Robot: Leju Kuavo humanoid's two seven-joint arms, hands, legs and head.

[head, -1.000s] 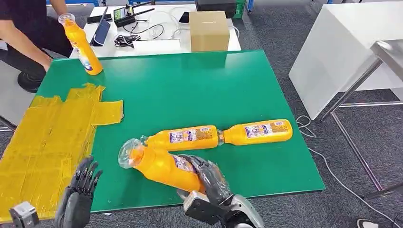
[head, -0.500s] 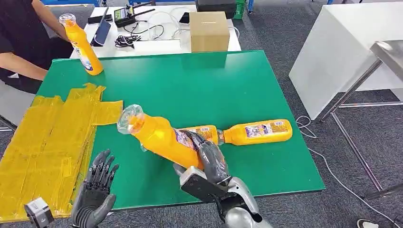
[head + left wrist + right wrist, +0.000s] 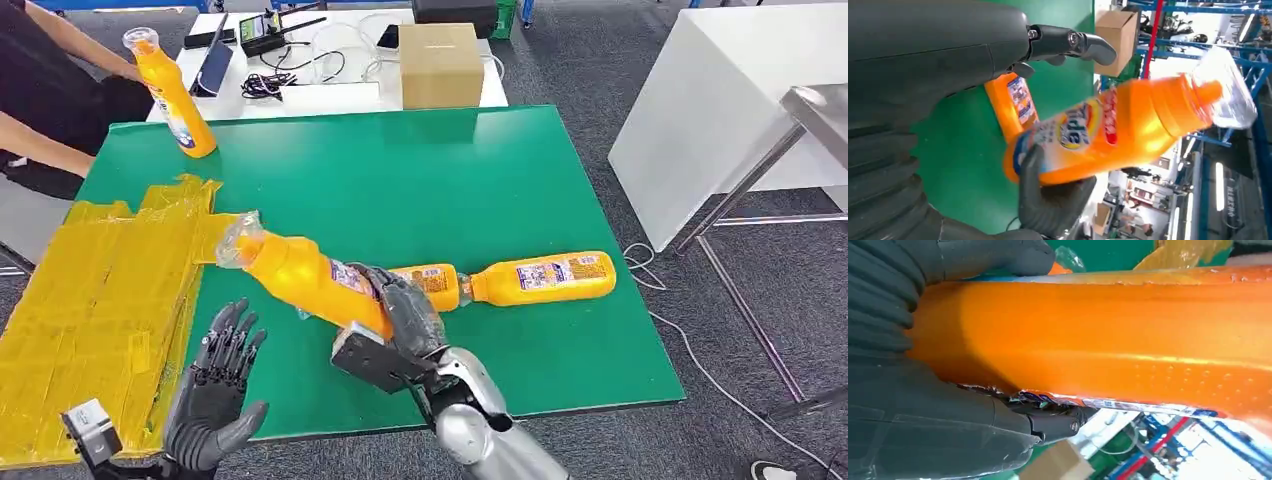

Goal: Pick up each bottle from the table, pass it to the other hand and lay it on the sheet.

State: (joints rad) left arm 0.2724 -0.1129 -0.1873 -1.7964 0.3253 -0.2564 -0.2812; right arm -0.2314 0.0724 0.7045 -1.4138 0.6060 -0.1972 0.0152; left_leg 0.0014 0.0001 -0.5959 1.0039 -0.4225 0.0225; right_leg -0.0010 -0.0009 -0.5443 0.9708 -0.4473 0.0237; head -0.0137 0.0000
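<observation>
Right hand (image 3: pixel 400 315) grips orange bottle (image 3: pixel 300 275) near its base, lifted off green table (image 3: pixel 400 180), clear cap end tilted toward yellow sheet (image 3: pixel 90 290). Left hand (image 3: pixel 215 385) empty, fingers spread wide, at table's near edge beside sheet. Two more bottles (image 3: pixel 540 277) lie end to end on table behind held one. Fourth bottle (image 3: pixel 172 95) stands upright at far left corner near a person (image 3: pixel 45 90).
</observation>
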